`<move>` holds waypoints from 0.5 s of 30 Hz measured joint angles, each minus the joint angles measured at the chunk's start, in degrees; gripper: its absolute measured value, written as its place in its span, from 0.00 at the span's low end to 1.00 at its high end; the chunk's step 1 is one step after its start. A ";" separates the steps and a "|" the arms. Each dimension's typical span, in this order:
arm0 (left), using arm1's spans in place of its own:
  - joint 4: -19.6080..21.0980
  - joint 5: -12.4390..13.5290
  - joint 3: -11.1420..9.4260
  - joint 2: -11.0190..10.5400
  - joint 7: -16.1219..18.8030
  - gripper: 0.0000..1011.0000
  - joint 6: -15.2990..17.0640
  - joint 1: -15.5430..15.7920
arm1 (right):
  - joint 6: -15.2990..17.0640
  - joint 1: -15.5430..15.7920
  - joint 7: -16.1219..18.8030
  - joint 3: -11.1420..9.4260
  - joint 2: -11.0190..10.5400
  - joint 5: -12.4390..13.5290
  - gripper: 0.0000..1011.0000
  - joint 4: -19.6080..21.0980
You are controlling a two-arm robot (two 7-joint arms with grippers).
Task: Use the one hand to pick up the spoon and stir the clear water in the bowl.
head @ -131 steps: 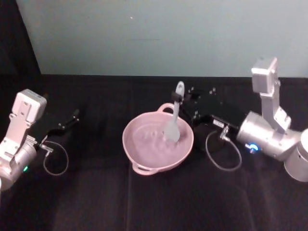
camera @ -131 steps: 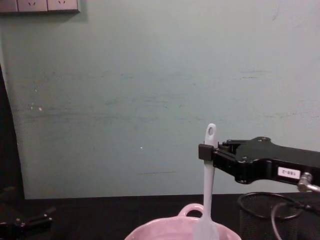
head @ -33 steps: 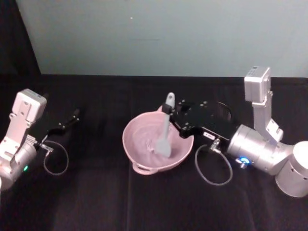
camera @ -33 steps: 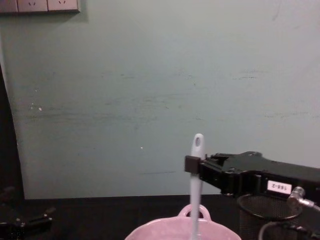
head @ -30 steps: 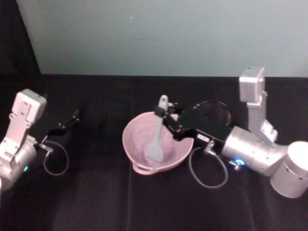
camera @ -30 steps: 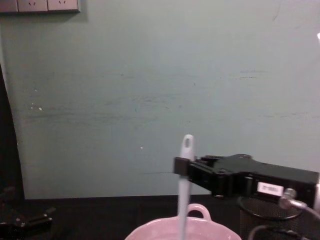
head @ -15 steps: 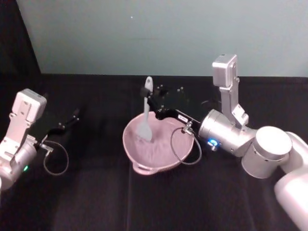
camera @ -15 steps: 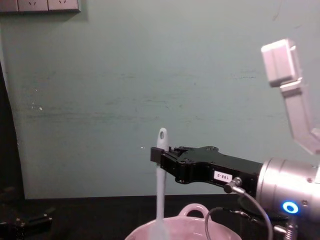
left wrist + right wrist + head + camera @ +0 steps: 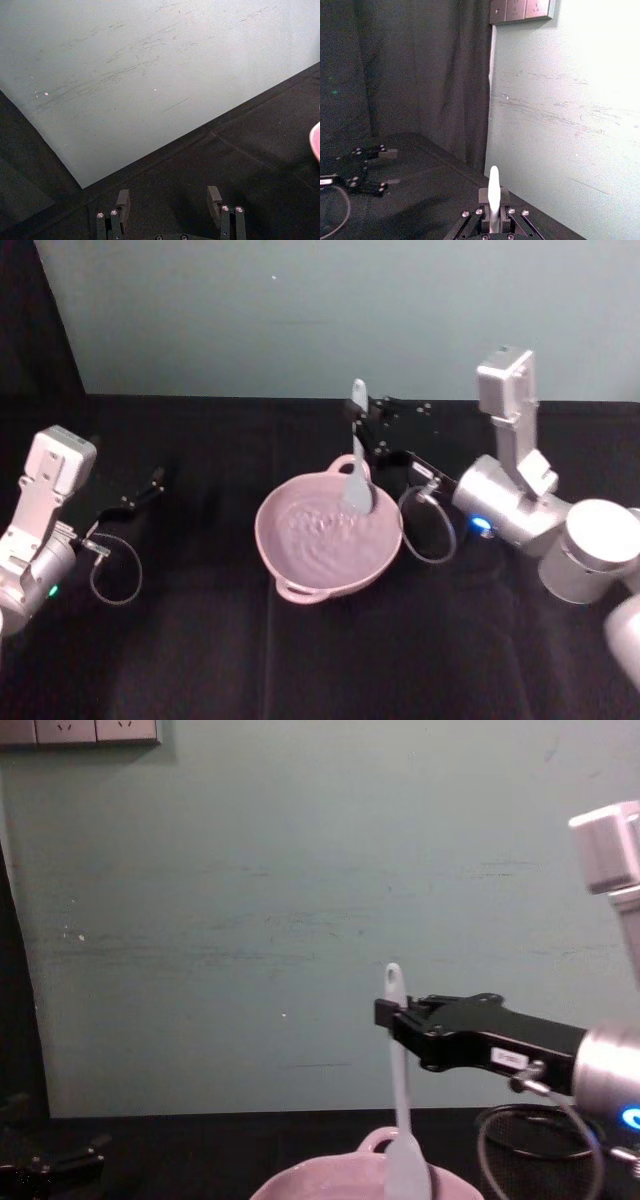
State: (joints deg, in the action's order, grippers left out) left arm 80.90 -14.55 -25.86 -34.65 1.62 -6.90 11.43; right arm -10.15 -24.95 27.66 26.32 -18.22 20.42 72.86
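The pale pink bowl [image 9: 300, 565] with a wavy rim sits mid-table, and its clear water [image 9: 312, 528] shows ripples. The white spoon [image 9: 358, 468] stands nearly upright, with its bowl end dipped in at the back right of the bowl. My right gripper [image 9: 362, 430] is shut on the spoon's upper handle, just below the hole. In the chest view the spoon [image 9: 398, 1070] hangs from the right gripper [image 9: 392, 1014] into the bowl [image 9: 300, 1184]. The right wrist view shows the spoon's handle tip [image 9: 493, 190] standing up between the jaws. My left gripper [image 9: 140, 496] rests open at the table's left.
A black wire-mesh cup [image 9: 535, 1155] stands right of the bowl, behind my right arm. A cable loop [image 9: 428, 528] hangs from the right wrist beside the bowl's right rim. A black cloth [image 9: 320, 660] covers the table; a pale green wall [image 9: 250, 870] stands behind.
Over the last half second the right gripper carried the spoon from left of the bowl's middle to right of it. The left arm has stayed put.
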 joint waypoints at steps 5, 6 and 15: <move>0.00 0.00 0.00 0.00 0.00 1.00 0.00 0.00 | 2.14 3.93 1.46 -1.39 -3.13 1.00 0.11 6.13; 0.00 0.00 0.00 0.00 0.00 1.00 0.00 0.00 | 2.74 5.08 2.02 -1.67 -3.93 1.55 0.11 7.86; 0.00 0.00 0.00 0.00 0.00 1.00 0.00 0.00 | 6.33 9.84 5.37 -1.21 -6.85 5.33 0.11 15.30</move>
State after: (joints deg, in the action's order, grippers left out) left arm 80.90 -14.55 -25.86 -34.64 1.62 -6.90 11.43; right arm -3.82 -15.11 33.03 25.12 -25.07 25.75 88.17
